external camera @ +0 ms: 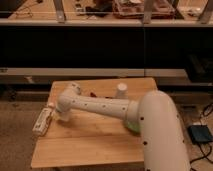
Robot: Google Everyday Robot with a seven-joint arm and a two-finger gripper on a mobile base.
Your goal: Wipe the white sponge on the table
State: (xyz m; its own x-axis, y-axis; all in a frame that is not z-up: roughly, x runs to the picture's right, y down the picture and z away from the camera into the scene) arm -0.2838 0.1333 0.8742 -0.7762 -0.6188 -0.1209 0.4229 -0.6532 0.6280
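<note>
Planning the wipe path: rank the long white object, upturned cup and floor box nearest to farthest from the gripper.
The gripper is over the left side of the table.
1. Long white object, at its left.
2. Upturned cup, back of table.
3. Floor box, far right.

Table is showing pale plank grain; arm is showing white with dark dots; gripper, over table's left, is looking whitish, probably.

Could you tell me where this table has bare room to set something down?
The table is barest along its near strip, between the white bottle-like object and the green item. The far corner right of the upturned cup is free too. The left end is crowded: the gripper hangs beside the bottle.
</note>
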